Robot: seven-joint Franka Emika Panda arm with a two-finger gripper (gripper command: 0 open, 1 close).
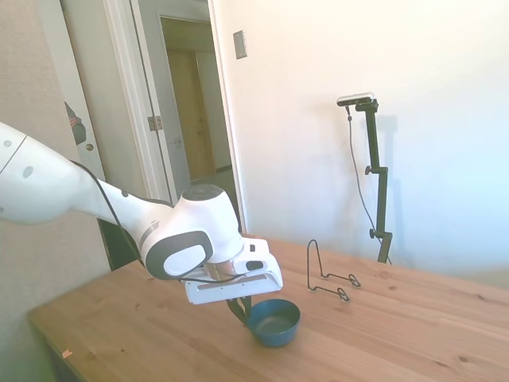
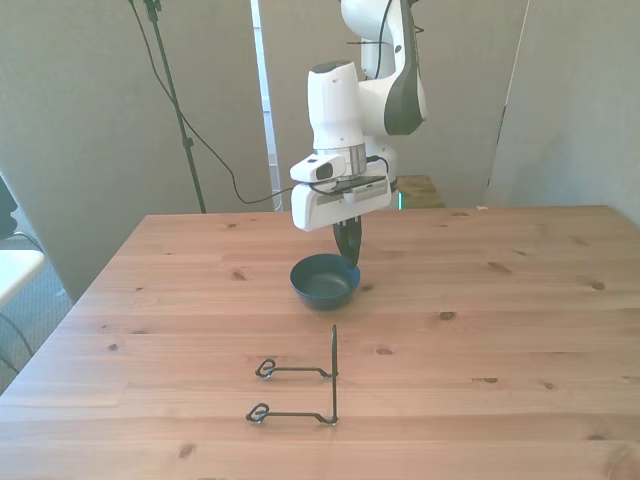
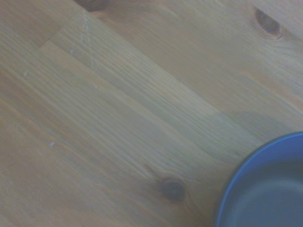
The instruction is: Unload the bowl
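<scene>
Sitting upright on the desk (image 2: 500,330), the bowl (image 2: 325,281) rests on bare wood, teal-blue and with nothing visible inside. In the front view the thin black wire stand (image 2: 300,392) lies at about six o'clock from it, well apart and carrying nothing, so the unloading looks largely done. The gripper (image 2: 347,243) hangs over the bowl's rim at roughly one o'clock in that view; in the side view it meets the rim at about nine o'clock. Its dark fingers reach down to the rim and seem to touch or straddle it, but they overlap into one shape in both views, so I cannot tell whether they are clamped on the rim or let go. The wrist view shows only an arc of the bowl's blue rim against desk grain, which says the wrist sits off-centre, outside the bowl on the rim side. My judgement: whatever comes next turns on that rim contact, since the bowl is round and has no long axis to line up with.
</scene>
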